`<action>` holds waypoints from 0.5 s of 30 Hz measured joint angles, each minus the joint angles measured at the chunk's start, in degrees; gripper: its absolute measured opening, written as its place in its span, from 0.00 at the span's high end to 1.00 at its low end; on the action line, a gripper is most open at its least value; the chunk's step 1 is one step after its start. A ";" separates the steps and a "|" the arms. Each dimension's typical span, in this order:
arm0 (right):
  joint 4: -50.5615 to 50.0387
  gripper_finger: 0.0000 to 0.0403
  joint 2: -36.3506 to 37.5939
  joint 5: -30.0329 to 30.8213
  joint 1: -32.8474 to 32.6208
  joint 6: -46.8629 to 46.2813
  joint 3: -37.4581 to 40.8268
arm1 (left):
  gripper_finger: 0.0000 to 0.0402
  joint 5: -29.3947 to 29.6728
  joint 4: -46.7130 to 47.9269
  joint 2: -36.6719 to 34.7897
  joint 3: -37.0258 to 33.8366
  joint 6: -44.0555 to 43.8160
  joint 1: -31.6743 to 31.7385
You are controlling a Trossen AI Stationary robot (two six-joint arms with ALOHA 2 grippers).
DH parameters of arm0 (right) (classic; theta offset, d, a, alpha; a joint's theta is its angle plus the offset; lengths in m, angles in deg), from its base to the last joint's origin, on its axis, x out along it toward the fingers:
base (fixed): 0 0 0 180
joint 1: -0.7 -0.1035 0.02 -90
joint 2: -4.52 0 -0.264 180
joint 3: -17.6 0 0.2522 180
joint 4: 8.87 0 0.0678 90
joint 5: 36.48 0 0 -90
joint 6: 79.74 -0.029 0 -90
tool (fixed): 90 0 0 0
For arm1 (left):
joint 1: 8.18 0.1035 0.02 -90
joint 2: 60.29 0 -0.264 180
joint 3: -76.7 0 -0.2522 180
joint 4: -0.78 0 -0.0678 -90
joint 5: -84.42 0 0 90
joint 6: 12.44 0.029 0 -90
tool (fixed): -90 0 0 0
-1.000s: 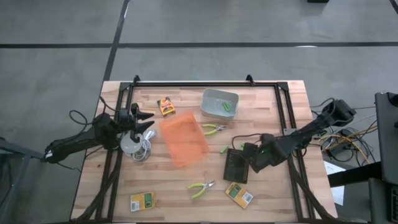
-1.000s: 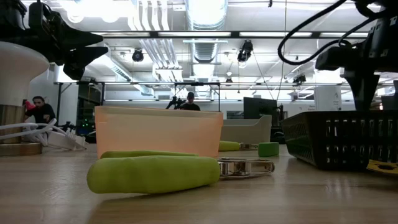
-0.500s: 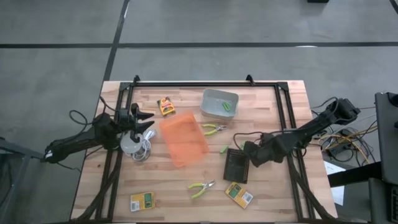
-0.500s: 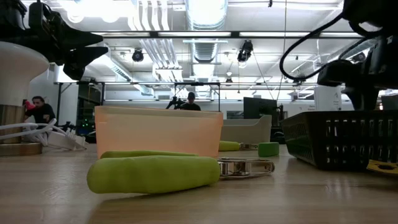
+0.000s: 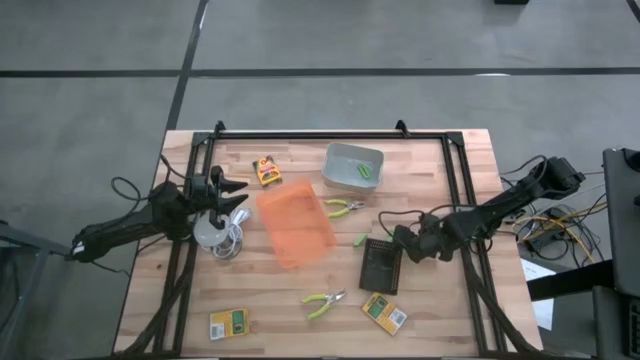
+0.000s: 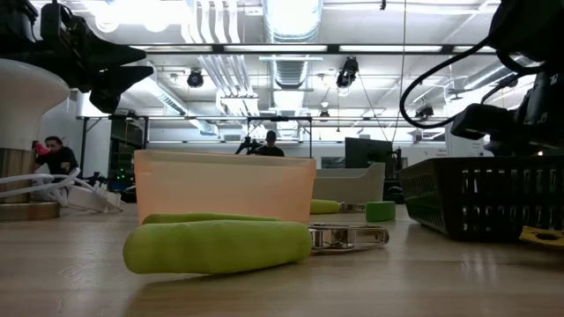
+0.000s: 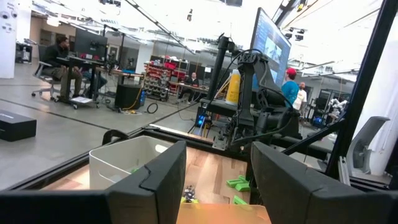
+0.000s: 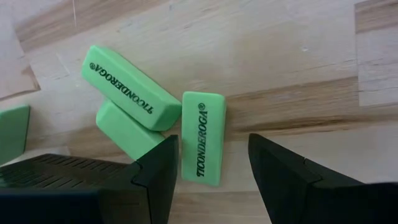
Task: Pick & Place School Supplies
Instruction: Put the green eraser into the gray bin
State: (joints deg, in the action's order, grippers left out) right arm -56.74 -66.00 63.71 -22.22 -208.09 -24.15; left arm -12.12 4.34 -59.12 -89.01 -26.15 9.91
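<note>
Inside the grey bin point(image 5: 351, 166) lies a green stick point(image 5: 366, 171); the right tool point(image 5: 401, 240) hangs released above erasers point(image 8: 202, 138).

I see the orange bin point(image 5: 295, 226) mid-table: grey bin point(image 5: 352, 167) behind-right, pliers point(image 5: 343, 208) just right, black basket point(image 5: 381, 265) farther right, second pliers point(image 5: 324, 301) in front.

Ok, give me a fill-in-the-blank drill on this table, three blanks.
1. The open right gripper hovers over green erasers printed with the word ____.
2. The bin holding a green stick is ____ in colour.
3. On the table lie ____ pliers.

Missing words: TICONDEROGA; grey; two
</note>
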 joint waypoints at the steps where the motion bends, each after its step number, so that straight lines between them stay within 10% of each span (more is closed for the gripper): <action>1: 0.00 0.53 0.00 0.02 0.09 0.00 0.02 | 0.53 0.00 0.02 -0.02 -0.02 0.00 0.00; 15: -0.66 0.53 -0.04 -3.00 6.71 7.96 -1.36 | 0.53 0.02 0.01 -0.02 -0.01 0.01 -0.01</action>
State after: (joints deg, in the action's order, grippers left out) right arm -57.40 -66.04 60.71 -15.51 -200.13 -25.51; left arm -12.11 4.35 -59.14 -89.02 -26.14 9.90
